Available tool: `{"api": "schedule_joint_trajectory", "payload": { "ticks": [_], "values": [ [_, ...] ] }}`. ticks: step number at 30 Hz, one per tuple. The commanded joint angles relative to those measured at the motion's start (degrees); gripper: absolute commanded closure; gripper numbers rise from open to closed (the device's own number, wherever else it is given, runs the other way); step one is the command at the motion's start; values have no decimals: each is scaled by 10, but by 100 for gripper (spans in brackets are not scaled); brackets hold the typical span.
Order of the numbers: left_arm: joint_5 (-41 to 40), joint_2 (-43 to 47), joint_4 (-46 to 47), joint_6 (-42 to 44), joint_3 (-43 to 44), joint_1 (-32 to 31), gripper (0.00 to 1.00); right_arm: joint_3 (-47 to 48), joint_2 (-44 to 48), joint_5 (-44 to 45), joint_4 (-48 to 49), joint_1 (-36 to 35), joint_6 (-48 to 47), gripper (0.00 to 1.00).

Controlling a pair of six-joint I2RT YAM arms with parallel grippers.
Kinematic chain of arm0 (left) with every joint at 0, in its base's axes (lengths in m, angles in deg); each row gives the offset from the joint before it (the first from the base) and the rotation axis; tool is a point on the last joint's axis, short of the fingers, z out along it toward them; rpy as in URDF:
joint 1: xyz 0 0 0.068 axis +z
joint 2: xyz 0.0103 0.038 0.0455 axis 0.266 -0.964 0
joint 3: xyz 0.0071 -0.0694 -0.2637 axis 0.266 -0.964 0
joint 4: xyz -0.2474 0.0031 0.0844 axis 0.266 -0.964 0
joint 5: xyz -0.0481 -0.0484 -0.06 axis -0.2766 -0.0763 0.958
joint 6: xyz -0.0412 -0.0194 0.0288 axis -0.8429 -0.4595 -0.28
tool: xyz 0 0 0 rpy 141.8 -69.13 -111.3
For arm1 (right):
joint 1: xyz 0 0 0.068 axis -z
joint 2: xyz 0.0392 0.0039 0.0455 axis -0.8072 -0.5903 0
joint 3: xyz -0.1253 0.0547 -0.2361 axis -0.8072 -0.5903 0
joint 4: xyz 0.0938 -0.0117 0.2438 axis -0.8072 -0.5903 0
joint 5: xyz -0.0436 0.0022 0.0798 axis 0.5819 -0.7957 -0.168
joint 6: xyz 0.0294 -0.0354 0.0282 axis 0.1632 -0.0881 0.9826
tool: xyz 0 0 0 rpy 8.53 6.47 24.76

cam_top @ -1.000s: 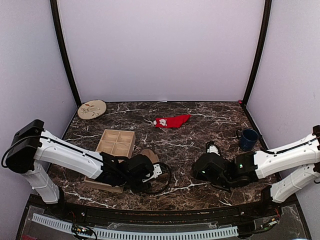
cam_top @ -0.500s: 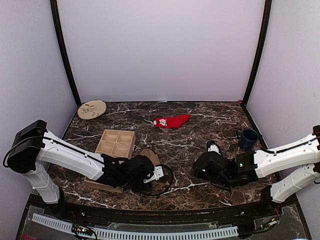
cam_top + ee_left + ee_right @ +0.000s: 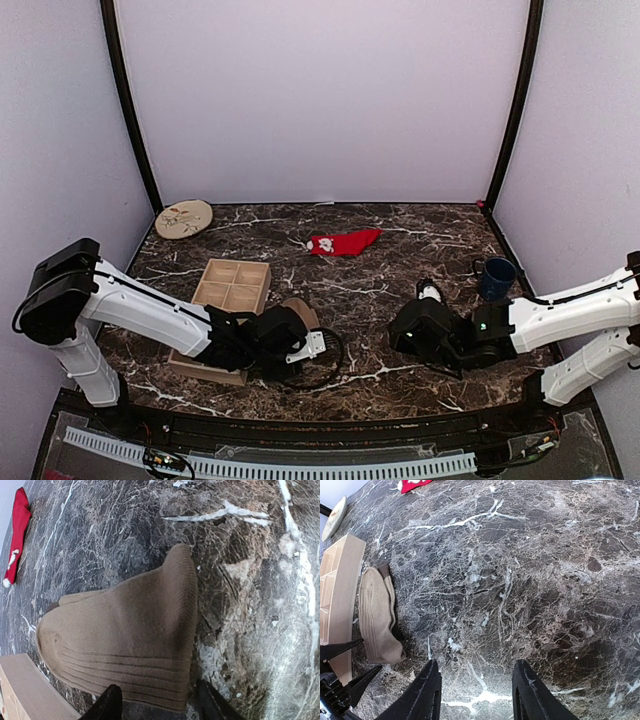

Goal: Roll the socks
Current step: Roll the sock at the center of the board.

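The tan-brown sock point(image 3: 125, 640) lies flat on the marble table, just right of the wooden tray, and shows in the top view point(image 3: 298, 310) and the right wrist view point(image 3: 377, 617). My left gripper point(image 3: 157, 707) is open and low over the table at the sock's ribbed cuff. One finger stands on each side of that edge point(image 3: 296, 340). The red sock point(image 3: 345, 242) with its white patch lies far back at mid-table, apart from both arms point(image 3: 17, 535). My right gripper point(image 3: 476, 695) is open over bare marble right of the tan sock point(image 3: 405, 335), holding nothing.
A wooden compartment tray point(image 3: 232, 287) sits left of the tan sock, close to the left arm point(image 3: 340, 585). A round plate point(image 3: 183, 218) lies at the back left. A blue mug point(image 3: 496, 277) stands at the right, behind the right arm.
The left wrist has crept slightly right along the tan sock's near end. The right wrist has edged a little farther from the table's near edge. Both socks lie where they were.
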Motion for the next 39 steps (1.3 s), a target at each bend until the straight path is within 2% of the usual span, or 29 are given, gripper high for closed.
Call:
{"api": "schedule_joint_trajectory", "payload": {
  "ticks": [1,17,25,31,39],
  "values": [
    [26,-10,-7,21,3,9,48,0,0,-3,17,7,-8,55],
    [58,-35,-33,37,7,23,65,3,-9,-20,37,33,-33,55],
    [79,-43,-62,21,20,34,87,6,-9,-27,41,47,-52,55],
    [96,-41,-82,12,31,34,98,6,-6,-30,45,57,-65,55],
    [162,-26,-125,3,63,36,100,-6,-7,-41,70,62,-89,54]
  ]
}}
